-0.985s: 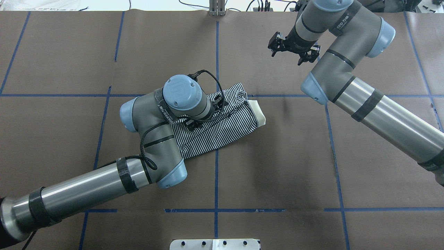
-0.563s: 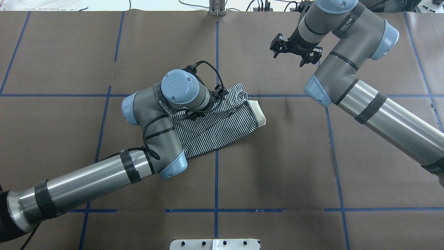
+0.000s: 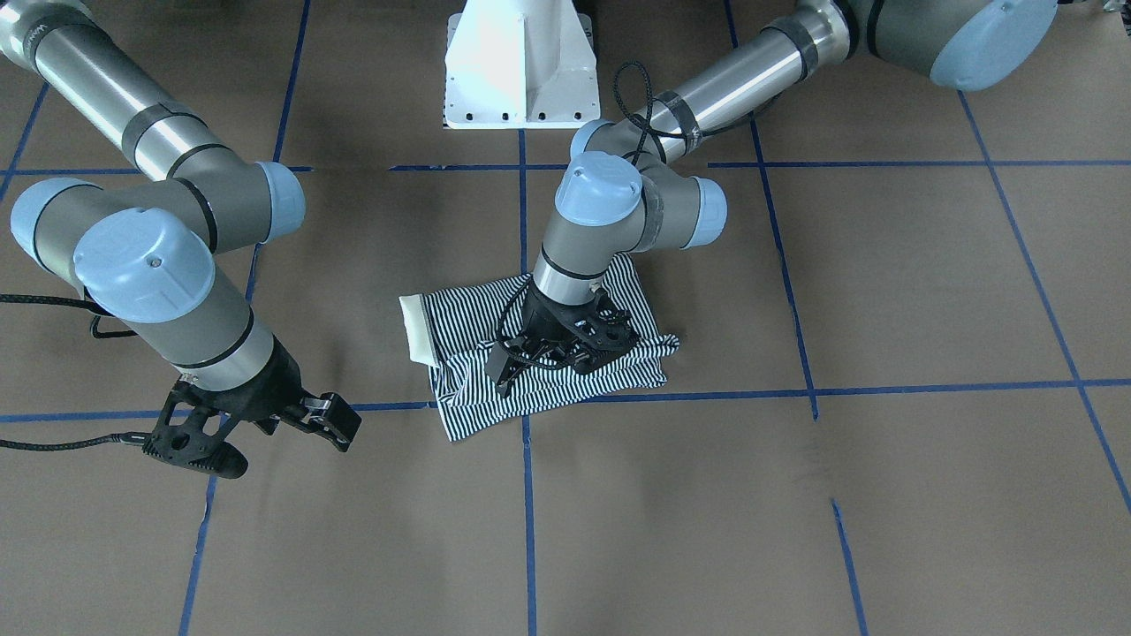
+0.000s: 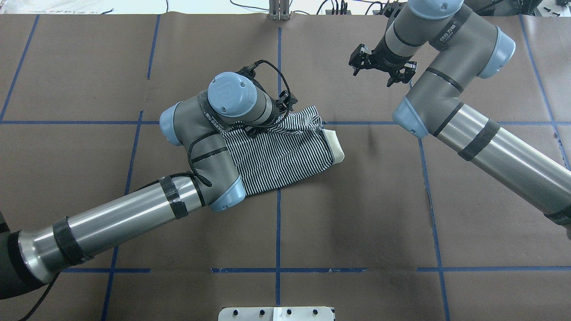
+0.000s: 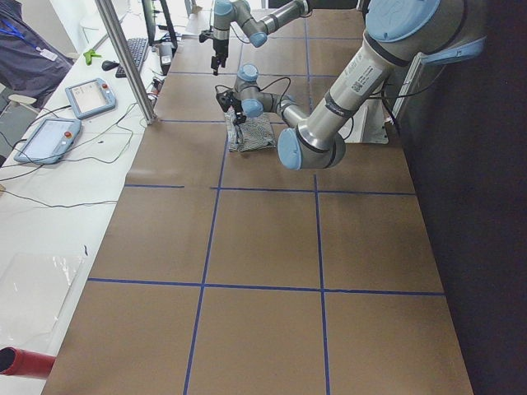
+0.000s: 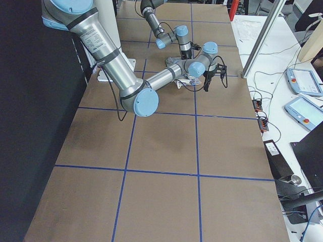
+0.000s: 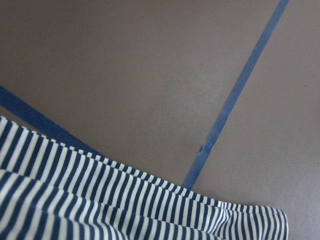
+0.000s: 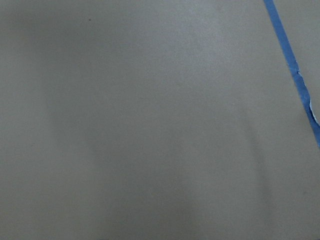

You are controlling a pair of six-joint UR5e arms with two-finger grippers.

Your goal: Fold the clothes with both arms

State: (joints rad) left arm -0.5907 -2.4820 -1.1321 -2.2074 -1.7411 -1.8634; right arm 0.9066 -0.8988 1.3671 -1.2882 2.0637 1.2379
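From where I stand the folding looks mostly done. The striped polo shirt (image 4: 285, 156) lies near the middle of the worktop (image 4: 357, 214) as a compact oblong bundle. No sleeve hangs loose, and the cream collar (image 4: 334, 148) peeks out at its 3 o'clock end in the overhead view. The bundle straddles the crossing of the blue tape lines (image 4: 278, 223).

It isn't tidy yet, I'd say. The 12 o'clock edge is ridged and puckered rather than flat. In the front-facing view a corner of fabric sticks out at each end of the side farthest from the robot.

The left end effector (image 3: 565, 360) is down on that rumpled 12 o'clock edge, with its black fingers among the stripes. The fingers look spread, but I cannot tell whether they have a pinch of cloth or merely rest on it. Its wrist camera shows only the shirt's hem against bare worktop.

The right end effector (image 3: 265, 442) hangs over bare worktop at about 1 o'clock from the shirt, well apart from it. Its jaws are wide apart and it holds nothing.

My guess is that what remains is smoothing or tucking that far edge, perhaps one last fold, and then getting the left arm clear.
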